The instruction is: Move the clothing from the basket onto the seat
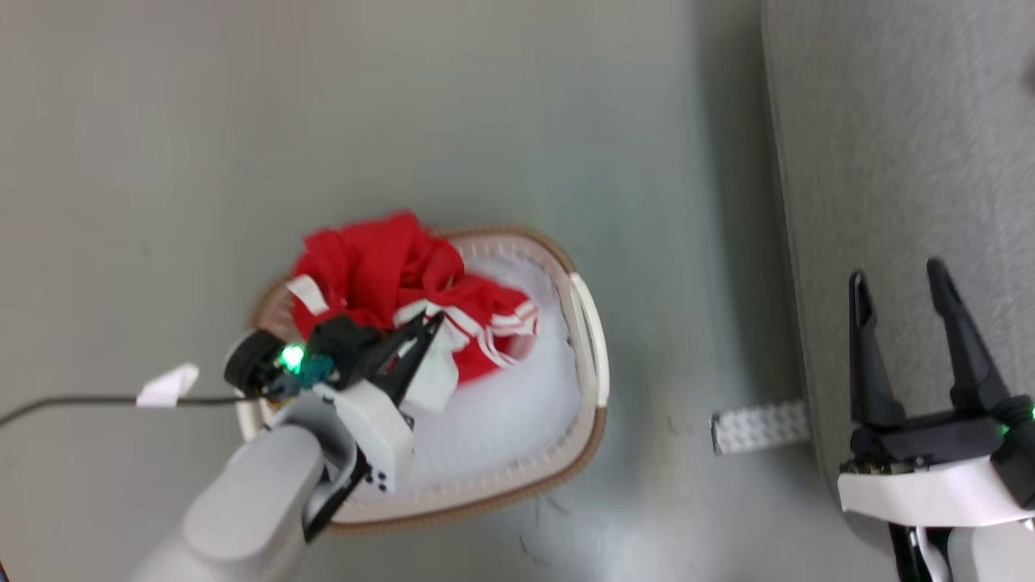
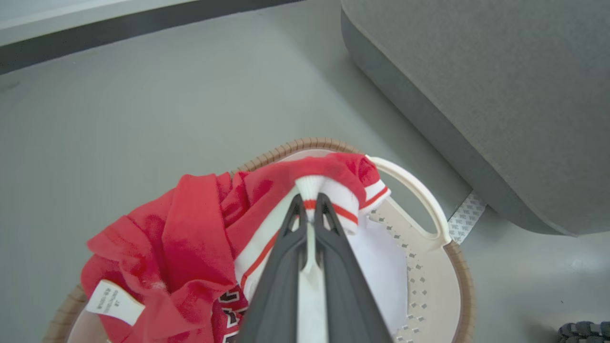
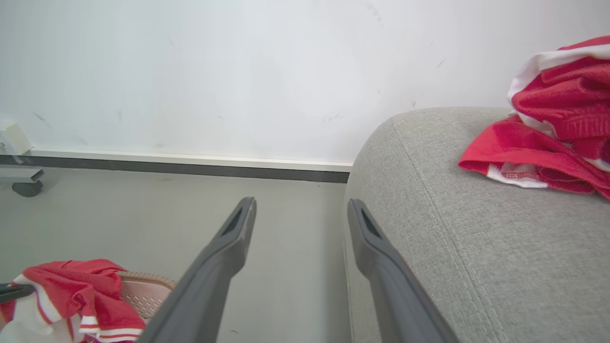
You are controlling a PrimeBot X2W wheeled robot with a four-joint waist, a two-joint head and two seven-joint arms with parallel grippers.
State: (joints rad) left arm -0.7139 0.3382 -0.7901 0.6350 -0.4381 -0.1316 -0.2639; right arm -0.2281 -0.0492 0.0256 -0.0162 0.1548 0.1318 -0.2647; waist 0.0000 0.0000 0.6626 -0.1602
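A bundle of red clothing (image 1: pixel 388 275) with white stripes is lifted above the cream basket (image 1: pixel 594 339), with part of it hanging over the far rim. My left gripper (image 1: pixel 428 327) is shut on its white striped trim (image 2: pixel 329 195), seen close in the left wrist view. A white label (image 2: pixel 113 302) hangs from the red fabric. My right gripper (image 1: pixel 901 311) stands open and empty at the grey sofa's (image 1: pixel 906 145) edge. Another red garment (image 3: pixel 553 128) lies on the sofa (image 3: pixel 476 214) in the right wrist view. The basket (image 3: pixel 143 291) and lifted clothing (image 3: pixel 71 290) show low left there.
A black cable (image 1: pixel 81 402) with a white tag (image 1: pixel 167 385) runs across the grey floor at the left. A white patterned strip (image 1: pixel 760 426) lies on the floor against the sofa base. A wall with a dark skirting (image 3: pixel 190 169) stands behind, and a caster (image 3: pixel 26 188) sits far left.
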